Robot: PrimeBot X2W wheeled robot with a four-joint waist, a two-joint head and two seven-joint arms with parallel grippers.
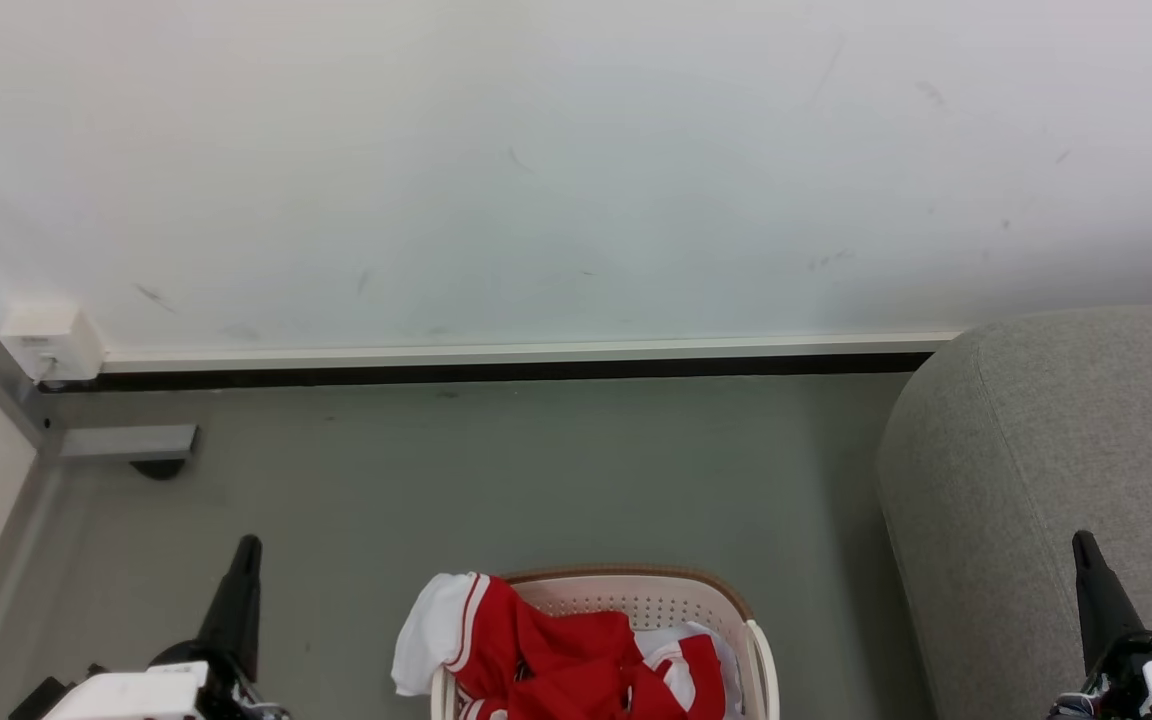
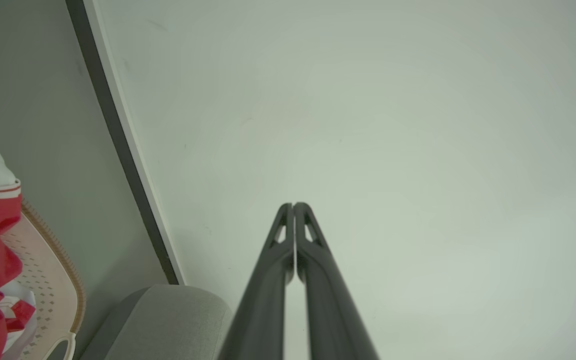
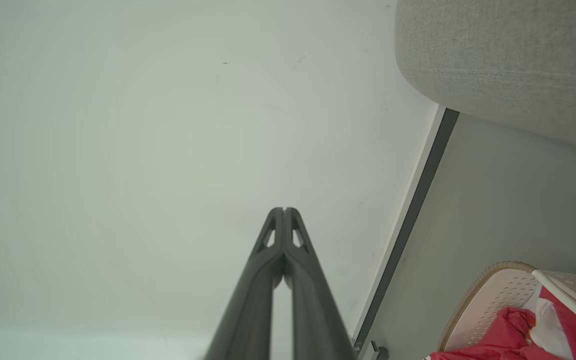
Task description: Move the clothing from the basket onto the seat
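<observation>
Both jaws together; clothing [image 1: 536, 650] overhangs the basket [image 1: 656, 600] rim; seat [image 1: 1036, 450] near, not touching.

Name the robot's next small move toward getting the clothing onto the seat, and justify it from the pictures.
Probably open the left gripper and lower it toward the clothing. It and the right gripper are both shut, hold nothing and stand apart from the basket. The garments lie there, a white sleeve draped over the rim on the left gripper's side.

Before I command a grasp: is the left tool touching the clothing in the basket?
Apart. The head view shows bare floor between the left tool and the clothing in the basket.
</observation>
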